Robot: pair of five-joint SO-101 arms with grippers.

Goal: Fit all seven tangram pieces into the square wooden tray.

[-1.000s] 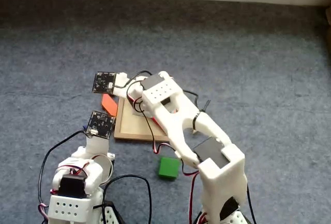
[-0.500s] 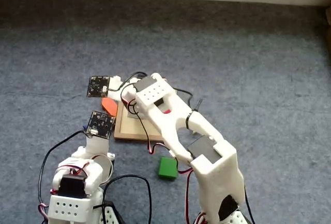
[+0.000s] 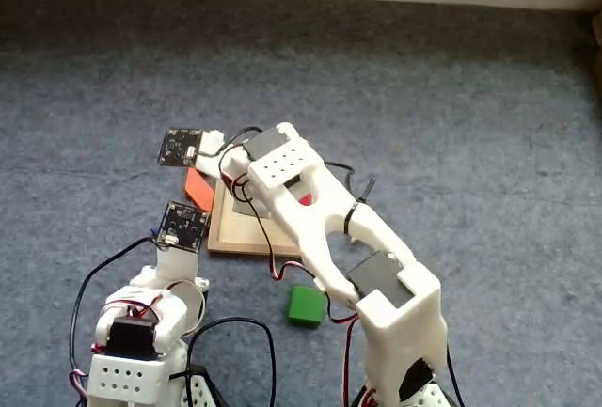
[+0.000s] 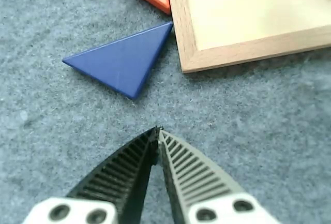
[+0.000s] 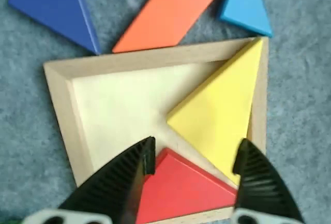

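Note:
The square wooden tray (image 5: 58,100) holds a yellow triangle (image 5: 222,107) and a red triangle (image 5: 181,185), which lie side by side in one half. My right gripper (image 5: 195,157) hangs open above them with nothing between its fingers. Outside the tray's rim lie an orange parallelogram (image 5: 173,9), a dark blue triangle (image 5: 51,4) and a light blue triangle (image 5: 243,4). My left gripper (image 4: 156,131) is shut and empty, low over the carpet, a little short of the dark blue triangle (image 4: 121,61) and the tray's corner (image 4: 181,32). A green piece (image 3: 307,305) lies nearer the arm bases.
Everything sits on grey carpet. The right arm (image 3: 320,219) stretches over the tray (image 3: 230,228) and covers much of it in the high view. The left arm (image 3: 150,322) stays folded near its base. Open carpet lies to the right and far side.
The right arm's wrist shifted a little to the left over the tray, dipped, then rose slightly. The left arm has kept still.

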